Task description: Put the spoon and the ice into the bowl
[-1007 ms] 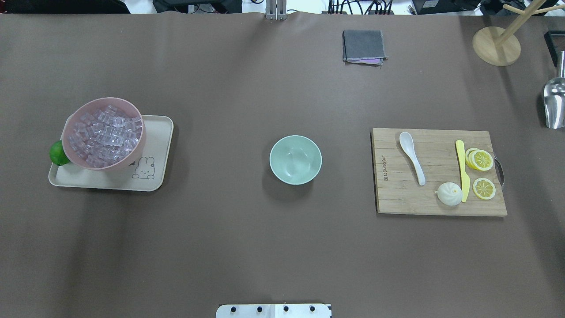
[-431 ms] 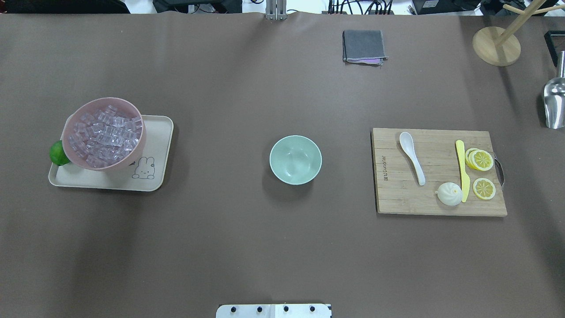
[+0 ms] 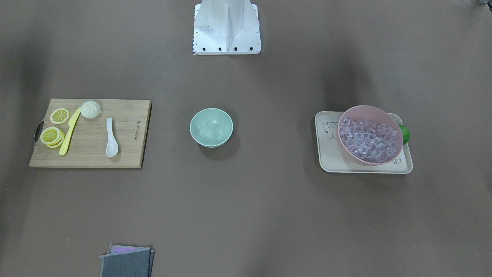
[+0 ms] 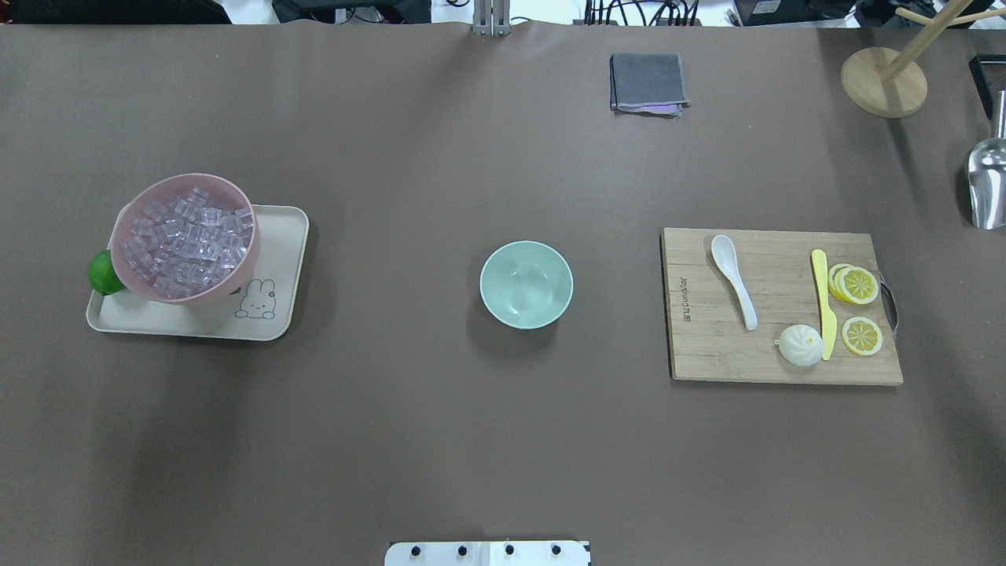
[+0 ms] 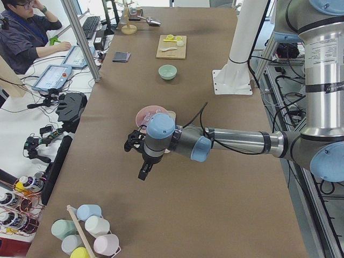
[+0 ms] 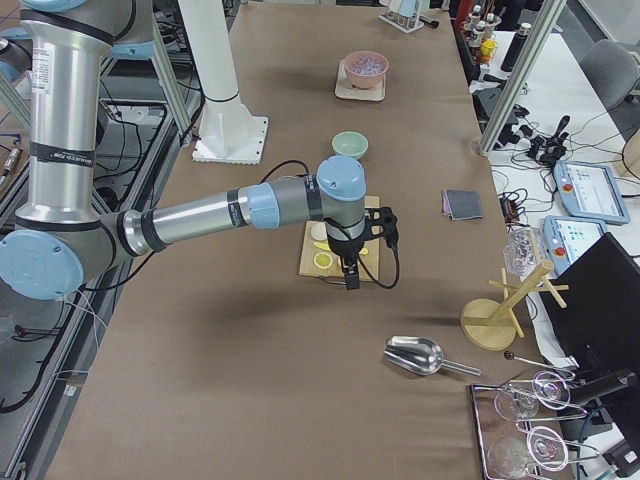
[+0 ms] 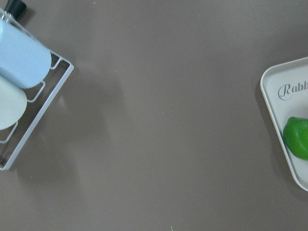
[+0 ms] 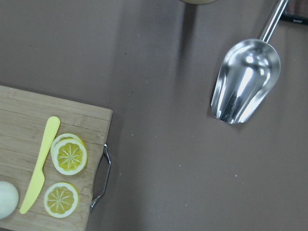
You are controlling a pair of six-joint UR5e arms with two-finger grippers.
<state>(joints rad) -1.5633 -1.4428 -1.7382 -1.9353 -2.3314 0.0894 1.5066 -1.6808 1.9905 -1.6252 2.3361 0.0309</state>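
Leftmost in the overhead view, a beige tray (image 4: 275, 236) carries a pink bowl (image 4: 236, 281) heaped with ice (image 4: 189, 244). The ice is small clear cubes with a faint lilac tint, piled close to the rim. A lime (image 4: 102, 273) sits on the tray against the pink bowl's left side. The left gripper (image 5: 144, 171) hangs over bare tabletop (image 4: 393, 432) past the tray's outer edge, apart from it. It shows only in the side view, empty, so how far it is open cannot be told.

At the centre stands the bowl (image 4: 526, 284), mint-green, round, smooth-sided, upright and empty. Wide bare tabletop lies on every side of it, and it is well apart from both tray and board.

To the right, a wooden board (image 4: 707, 346) bears the spoon (image 4: 737, 284). The spoon is white, with a deep oval scoop and a short curved handle. It lies flat on the board's left half, scoop toward the far edge and handle slanting back toward the robot. Bare wood lies on its left. On its right are a bun (image 4: 800, 344) near the handle tip but not touching, a yellow knife (image 4: 821, 303) and lemon slices (image 4: 857, 284).

The right gripper (image 6: 351, 277) hangs over bare tabletop past the board's right end. Seen only from the side, it is empty, but its opening cannot be told. A metal scoop (image 4: 989, 185) lies at the tabletop's right edge.
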